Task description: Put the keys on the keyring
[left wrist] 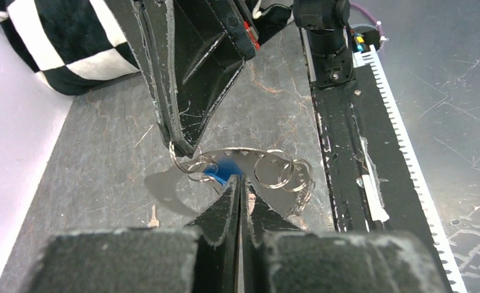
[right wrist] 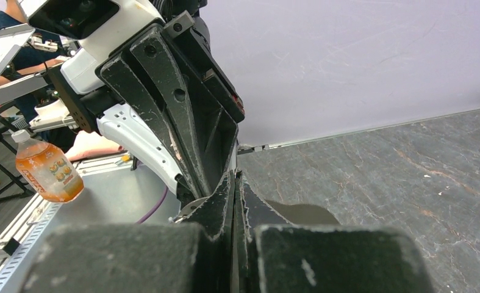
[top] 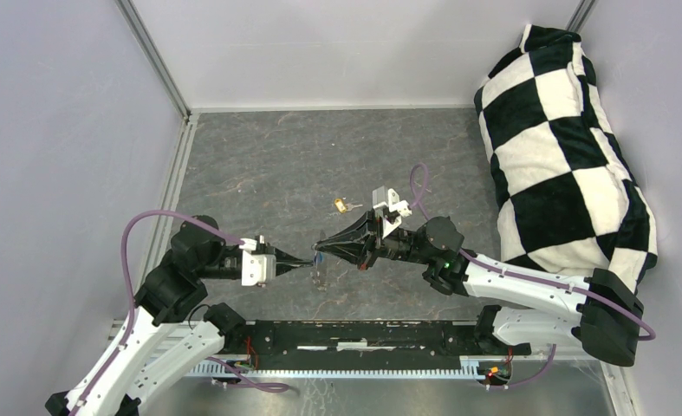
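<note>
1. Left gripper (left wrist: pixel 240 183): jaws pressed together with no gap showing. Their tips appear to pinch the blue key (left wrist: pixel 220 171) by its plastic head. The blade is hidden, so whether it has entered a ring cannot be told
2. Right gripper (left wrist: pixel 185 145): jaws likewise closed, nipping one end of the keyring (left wrist: pixel 249 152). Its curved silver band runs crosswise just beyond the left jaw tips and carries small split rings (left wrist: pixel 275 173) at the end farthest from the right jaws
3. Risk of slip: the hold on the blue head sits at the very tips of the left jaws, so a sideways push against the band could twist the key free and drop it below both pairs of jaws
4. Risk of swing: the keyring is gripped at one end only, so pressure from the key may pivot the band away from the left jaws instead of letting the key thread
5. Risk of collision: the two pairs of jaws stand tip to tip, very near each other, and a slightly long advance would knock the fingers together and disturb both holds
6. Gold key (top: pixel 344 205): lies on the table (top: pixel 259 173) beyond the right jaws, apart from both grippers and not yet on the ring
</note>
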Controlling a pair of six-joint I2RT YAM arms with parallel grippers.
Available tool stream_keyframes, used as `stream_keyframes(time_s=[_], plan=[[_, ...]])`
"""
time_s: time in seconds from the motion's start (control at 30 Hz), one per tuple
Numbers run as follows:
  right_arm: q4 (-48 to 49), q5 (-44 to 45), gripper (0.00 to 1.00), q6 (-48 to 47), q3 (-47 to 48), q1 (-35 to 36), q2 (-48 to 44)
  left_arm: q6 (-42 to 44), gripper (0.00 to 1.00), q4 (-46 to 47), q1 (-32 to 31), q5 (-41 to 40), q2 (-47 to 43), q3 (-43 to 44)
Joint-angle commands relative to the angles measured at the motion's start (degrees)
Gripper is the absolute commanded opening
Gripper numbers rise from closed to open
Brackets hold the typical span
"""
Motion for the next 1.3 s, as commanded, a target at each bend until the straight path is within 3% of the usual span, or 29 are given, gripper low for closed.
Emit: stream_keyframes(time_s=[0.0, 0.23, 0.4, 0.63, 0.77, 1.07, 1.27], plan=[[4.32, 0.85, 0.0, 0.59, 0.82, -0.02, -0.95, 0.53, 0.09, 0.15, -0.12, 2.38, 1.19, 0.07], [8.53, -0.5, 0.0, 2.16, -0.86, -0.09, -1.58, -7.85, 0.23, 4.2, -0.11, -8.09, 0.11, 0.44], [12.28, -2.75, 0.0, 4.42, -1.08, -0.08, -0.48, -14.19, 0.41, 5.01, -0.11, -8.42, -0.83, -0.66], [12.5, -3.27, 0.0, 4.95, -0.64, -0.11, -0.04, -19.04, 0.47, 5.86, -0.11, -6.4, -0.13, -3.5], [11.73, -3.63, 0.0, 4.79, -0.45, -0.04, 0.43, -21.17, 0.42, 9.52, -0.11, -6.4, 0.57, -3.83], [7.12, -3.85, 0.0, 2.29, 0.86, -0.07, 1.32, -21.72, 0.16, 12.71, -0.11, 0.07, 2.24, -1.48], [5.38, -3.73, 0.0, 1.29, 0.87, -0.04, 1.24, -20.74, 0.1, 11.99, -0.11, 0.32, 2.24, -0.03]])
